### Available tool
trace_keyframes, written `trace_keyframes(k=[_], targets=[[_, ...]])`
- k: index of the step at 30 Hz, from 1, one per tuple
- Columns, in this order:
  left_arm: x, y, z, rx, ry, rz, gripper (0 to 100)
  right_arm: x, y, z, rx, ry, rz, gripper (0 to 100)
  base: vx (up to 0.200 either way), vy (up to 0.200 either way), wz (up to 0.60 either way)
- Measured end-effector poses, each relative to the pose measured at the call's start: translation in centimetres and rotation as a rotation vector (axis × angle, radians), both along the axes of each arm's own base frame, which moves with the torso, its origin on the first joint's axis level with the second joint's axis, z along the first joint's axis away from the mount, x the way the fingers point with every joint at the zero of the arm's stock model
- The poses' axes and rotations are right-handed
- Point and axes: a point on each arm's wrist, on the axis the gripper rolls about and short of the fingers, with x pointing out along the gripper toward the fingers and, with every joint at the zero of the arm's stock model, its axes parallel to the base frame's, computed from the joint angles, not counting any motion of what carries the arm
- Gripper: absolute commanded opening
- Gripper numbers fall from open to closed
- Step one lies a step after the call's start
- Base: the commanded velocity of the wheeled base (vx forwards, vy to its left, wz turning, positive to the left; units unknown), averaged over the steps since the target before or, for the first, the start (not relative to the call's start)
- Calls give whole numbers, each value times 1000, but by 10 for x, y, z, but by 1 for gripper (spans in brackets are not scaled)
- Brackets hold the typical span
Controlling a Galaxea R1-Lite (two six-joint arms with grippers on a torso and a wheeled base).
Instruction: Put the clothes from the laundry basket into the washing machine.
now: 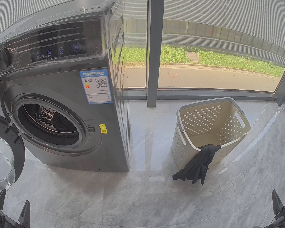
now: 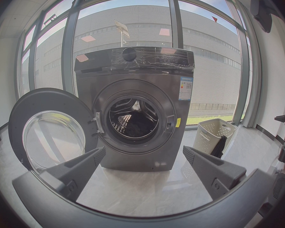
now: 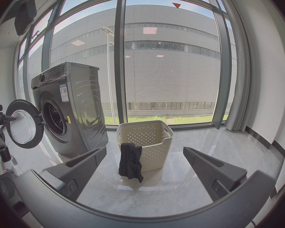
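Cloth (image 1: 198,167), dark and limp, hangs over the near rim of the laundry basket (image 1: 183,149). Most of it lies down the outer wall, and its lower end rests on the floor (image 1: 148,193). The basket is cream plastic with star-shaped holes and a handle slot in each side. It stands upright to the right of the washing machine (image 1: 69,79), apart from it, with a strip of pale floor between the two.

The washing machine is a grey front-loader with clear film over its top and control panel. Its round door (image 1: 3,149) is swung wide open at the machine's left side. Through the open mouth the steel drum (image 1: 49,116) shows, with a dark heap (image 2: 134,127) lying in it; what the heap is cannot be told for sure.

The left gripper (image 1: 13,203) hangs low in front of the washing machine, below the open door and well short of the mouth. Its fingers are spread apart with nothing between them. The right gripper (image 1: 284,195) is far to the right of the machine, past the basket and on its near side. It is likewise spread wide and empty. Neither gripper touches the cloth or the basket.

Behind the machine and the basket stands a tall window (image 1: 218,64) with a dark upright post (image 1: 155,48).
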Motion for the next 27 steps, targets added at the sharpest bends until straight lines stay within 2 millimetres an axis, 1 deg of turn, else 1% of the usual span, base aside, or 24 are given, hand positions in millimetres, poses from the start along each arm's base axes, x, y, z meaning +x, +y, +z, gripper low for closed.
trace_keyframes(k=[6,21,27], targets=[[0,0,0,-1,0,0,100,0,0,0,0,0,-1,100,0,0,0],[0,0,0,-1,0,1,100,0,0,0,0,1,0,100,0,-200,0],[0,0,0,-1,0,1,100,0,0,0,0,1,-1,100,0,0,0]])
